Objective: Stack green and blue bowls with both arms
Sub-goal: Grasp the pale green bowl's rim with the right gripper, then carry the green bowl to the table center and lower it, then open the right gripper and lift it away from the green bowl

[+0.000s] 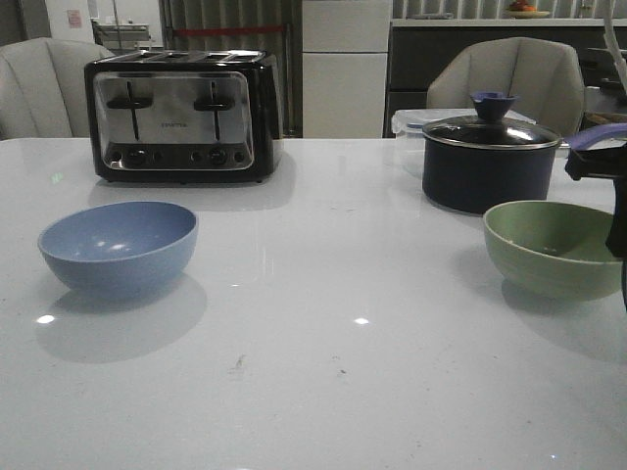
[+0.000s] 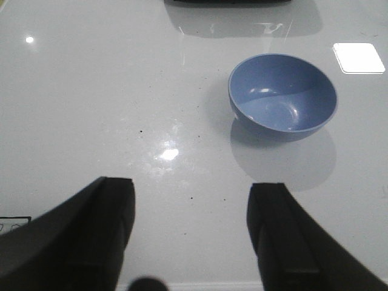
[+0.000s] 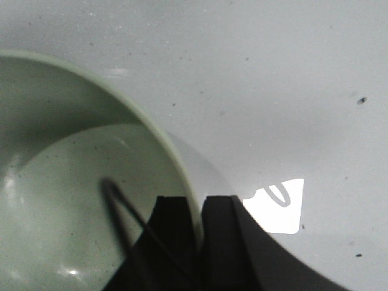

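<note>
The dusty blue bowl (image 1: 119, 245) stands upright on the white table at the left; it also shows in the left wrist view (image 2: 282, 96). My left gripper (image 2: 191, 209) is open and empty above bare table, short of the blue bowl; it is out of the front view. The pale green bowl (image 1: 554, 246) stands at the right. My right gripper (image 3: 195, 209) is shut on the green bowl's rim (image 3: 91, 200), one finger inside, one outside. Only a dark part of the right arm (image 1: 617, 196) shows at the front view's right edge.
A black and silver toaster (image 1: 183, 115) stands at the back left. A dark lidded saucepan (image 1: 490, 152) with a blue-purple handle (image 1: 598, 135) stands just behind the green bowl. Chairs stand beyond the table's far edge.
</note>
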